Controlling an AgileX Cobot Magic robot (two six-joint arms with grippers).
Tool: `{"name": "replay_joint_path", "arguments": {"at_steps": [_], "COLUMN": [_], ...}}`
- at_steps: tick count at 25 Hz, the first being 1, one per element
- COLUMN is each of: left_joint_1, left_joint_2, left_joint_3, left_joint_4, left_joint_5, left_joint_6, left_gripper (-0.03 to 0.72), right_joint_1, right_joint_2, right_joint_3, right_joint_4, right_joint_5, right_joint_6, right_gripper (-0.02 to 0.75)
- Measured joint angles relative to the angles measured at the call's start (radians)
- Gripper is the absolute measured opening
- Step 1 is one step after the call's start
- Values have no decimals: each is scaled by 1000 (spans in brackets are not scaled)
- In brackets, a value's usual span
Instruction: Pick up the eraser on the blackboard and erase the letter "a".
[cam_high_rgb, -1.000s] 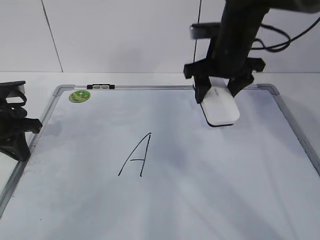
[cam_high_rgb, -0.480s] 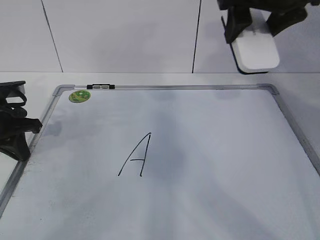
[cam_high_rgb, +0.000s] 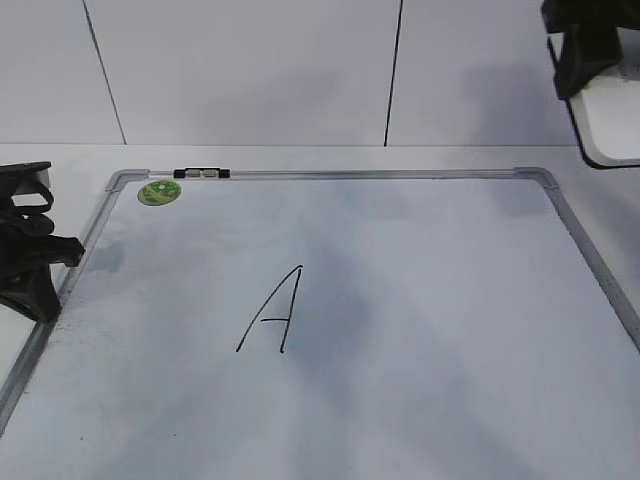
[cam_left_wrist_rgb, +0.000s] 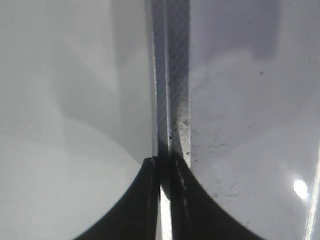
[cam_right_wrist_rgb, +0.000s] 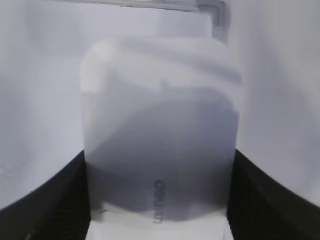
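Left gripper (cam_left_wrist_rgb: 164, 165) pinched shut, empty, parked over the board's left frame rail; on the board (cam_high_rgb: 330, 173) only a capital "A" (cam_high_rgb: 272, 312) and a green magnet (cam_high_rgb: 159, 192) show. No lowercase "a" can be found, so erasing looks done. Right gripper (cam_right_wrist_rgb: 157, 200) clamps the eraser (cam_right_wrist_rgb: 160, 135) high at the right, cut off by the exterior view's edge; next, probably setting it down.

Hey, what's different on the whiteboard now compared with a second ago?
The right gripper, jaws clamped on the eraser, has lifted it off the blackboard's far right corner and carried it up and to the right, almost out of the exterior view. The capital A, green magnet and shut left gripper stayed put.
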Motion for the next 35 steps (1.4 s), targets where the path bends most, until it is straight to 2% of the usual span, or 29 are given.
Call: {"name": "replay_joint_path", "arguments": {"at_steps": [7,21,28,35], "left_joint_1": [0,0,0,0], "left_joint_2": [0,0,0,0], "left_joint_3": [0,0,0,0], "left_joint_4": [0,-2,-4,-4], "left_joint_5": [0,0,0,0], "left_joint_6": [0,0,0,0], "left_gripper": [17,17,17,17], "right_joint_1": [-99,-112,-171,-215], "right_joint_2": [-59,69,163,244], "right_joint_3": [43,170,179,179], "right_joint_4": [-18,-13,39,117], "right_joint_5": [5,-4,-12,-21], "right_joint_6": [5,5,-4,-102], "right_gripper": [555,555,556,555]}}
